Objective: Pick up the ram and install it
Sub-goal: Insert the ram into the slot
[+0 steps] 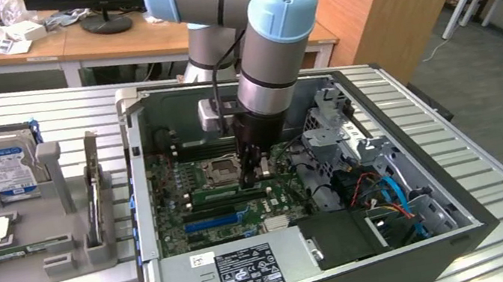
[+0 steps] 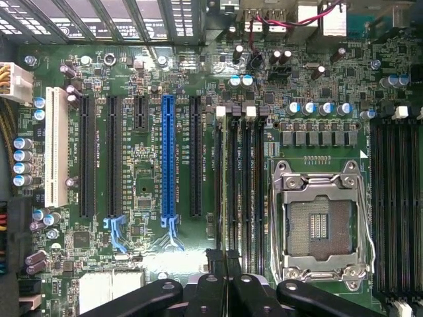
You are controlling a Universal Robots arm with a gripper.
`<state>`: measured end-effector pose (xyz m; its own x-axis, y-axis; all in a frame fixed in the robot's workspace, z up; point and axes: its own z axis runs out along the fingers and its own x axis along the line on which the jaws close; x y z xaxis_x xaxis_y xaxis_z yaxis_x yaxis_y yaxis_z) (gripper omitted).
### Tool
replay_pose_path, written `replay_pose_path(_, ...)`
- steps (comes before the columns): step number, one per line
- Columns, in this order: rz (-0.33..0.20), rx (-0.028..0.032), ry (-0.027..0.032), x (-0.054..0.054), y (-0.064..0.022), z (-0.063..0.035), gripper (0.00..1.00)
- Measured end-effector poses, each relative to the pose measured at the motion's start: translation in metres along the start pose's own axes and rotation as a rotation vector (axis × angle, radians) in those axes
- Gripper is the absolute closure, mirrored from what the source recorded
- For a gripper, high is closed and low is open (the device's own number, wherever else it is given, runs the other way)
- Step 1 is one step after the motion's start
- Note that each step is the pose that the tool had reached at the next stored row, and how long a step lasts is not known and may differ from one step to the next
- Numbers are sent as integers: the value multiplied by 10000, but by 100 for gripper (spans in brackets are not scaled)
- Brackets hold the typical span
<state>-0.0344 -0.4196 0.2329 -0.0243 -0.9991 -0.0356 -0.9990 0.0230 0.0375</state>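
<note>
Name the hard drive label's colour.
Blue; the hard drive label shows best in the exterior view.

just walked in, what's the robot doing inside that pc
The robot arm is down inside the open computer case, with its gripper low over the motherboard beside the empty processor socket. The gripper is shut, apparently on the ram, which is seen edge-on and lined up with one of the memory slots. Whether it is seated I cannot tell. A hard drive stands in the parts tray.
</note>
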Motion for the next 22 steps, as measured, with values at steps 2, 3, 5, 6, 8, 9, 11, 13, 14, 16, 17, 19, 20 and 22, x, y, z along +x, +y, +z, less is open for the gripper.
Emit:
replay_pose_path(2,0,14,-1,0,0,8,88)
replay_pose_path(3,0,16,0,0,0,8,88)
replay_pose_path(5,0,16,1,0,0,8,88)
replay_pose_path(6,0,17,-1,0,0,9,88)
replay_pose_path(8,-1,19,-1,0,0,9,88)
replay_pose_path(9,0,21,-2,0,0,10,88)
replay_pose_path(11,-1,28,-3,0,0,13,88)
replay_pose_path(13,-1,31,-3,0,0,14,88)
replay_pose_path(14,-1,31,-2,0,0,14,88)
replay_pose_path(16,-5,31,-2,0,0,14,88)
replay_pose_path(17,-13,30,-2,0,0,14,88)
replay_pose_path(19,-29,30,-1,0,0,14,88)
replay_pose_path(20,-39,29,-1,0,0,14,88)
replay_pose_path(22,-56,28,0,0,0,13,88)
